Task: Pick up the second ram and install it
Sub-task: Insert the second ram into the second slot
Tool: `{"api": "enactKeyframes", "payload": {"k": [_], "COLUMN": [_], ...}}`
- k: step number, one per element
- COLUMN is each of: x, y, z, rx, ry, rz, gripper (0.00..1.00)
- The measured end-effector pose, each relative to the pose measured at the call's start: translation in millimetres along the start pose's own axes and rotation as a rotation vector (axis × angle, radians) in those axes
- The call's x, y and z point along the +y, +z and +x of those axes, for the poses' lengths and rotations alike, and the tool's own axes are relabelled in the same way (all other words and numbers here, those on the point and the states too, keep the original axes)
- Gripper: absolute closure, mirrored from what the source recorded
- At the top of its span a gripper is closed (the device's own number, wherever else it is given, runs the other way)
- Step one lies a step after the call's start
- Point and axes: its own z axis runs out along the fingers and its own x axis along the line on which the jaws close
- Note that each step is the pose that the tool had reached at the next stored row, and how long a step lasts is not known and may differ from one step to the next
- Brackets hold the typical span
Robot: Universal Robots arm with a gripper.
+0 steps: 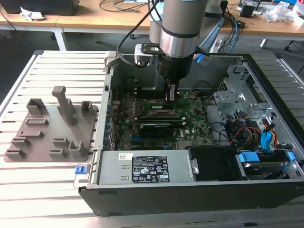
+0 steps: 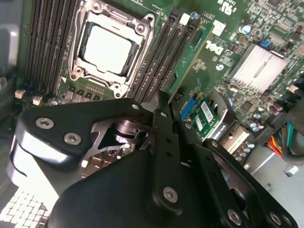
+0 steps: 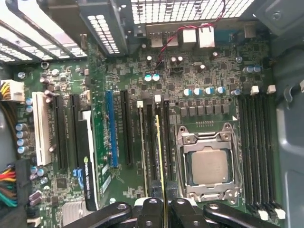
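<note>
Claw: my claw [image 3: 163, 209] is closed edge-on around the second ram [image 3: 160, 156], a thin stick pinched between the two fingers [image 3: 150, 211] near its middle; in the exterior view the claw [image 1: 170, 95] hangs low inside the open computer case [image 1: 266, 71].
Ram: it stands on edge above the memory slots [image 3: 153, 142] just beside the processor socket [image 3: 207, 164], on the socket's 9 o'clock side in the first wrist view. In the second wrist view its green edge [image 2: 187, 57] runs along the same bank of slots. I cannot tell whether it is seated or only resting on top.
Board: the motherboard [image 1: 190, 121] lies flat in the case; the grey holder plate [image 1: 47, 128] sits apart on the bench [image 1: 28, 190], at 9 o'clock from the case in the exterior view.
Risk, alignment: if the stick sits slightly skewed to its slot, pressing down could jam it against the slot wall or the neighbouring slot.
Risk, tilt: I hold it only near the middle, so either end may ride high and one latch might fail to catch.
Risk, force: a hard push off-line could flex the motherboard or chip the contacts.
Risk, clearance: my fingers are near the socket frame and could bump it.
</note>
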Motion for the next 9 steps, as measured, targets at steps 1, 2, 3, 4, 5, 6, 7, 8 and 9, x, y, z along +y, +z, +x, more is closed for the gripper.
{"api": "enactKeyframes", "payload": {"k": [1, 2, 3, 4, 5, 6, 7, 8, 9], "x": [0.9, 1.5, 2.9, 4.1, 4.7, 4.9, 5.0, 5.0, 5.2], "y": [3.2, 5.2, 7.1, 8.7, 10.1, 12.0, 17.2, 19.8, 21.8], "z": [-0.1, -0.1, 0.0, 0.3, 0.7, 1.4, 3.4, 3.7, 3.7], "rx": [-0.0001, -0.0031, -0.0122, -0.0162, -0.0179, -0.0186, -0.0216, -0.0231, -0.0234], "ry": [0.016, 0.030, 0.037, 0.039, 0.039, 0.039, 0.029, 0.023, 0.023], "rz": [0.0001, -0.0001, -0.0010, -0.0015, -0.0017, -0.0018, -0.0022, -0.0024, -0.0025], "gripper": [0.86, 0.86, 0.86, 0.86, 0.86, 0.86, 0.86, 0.86, 0.86]}}
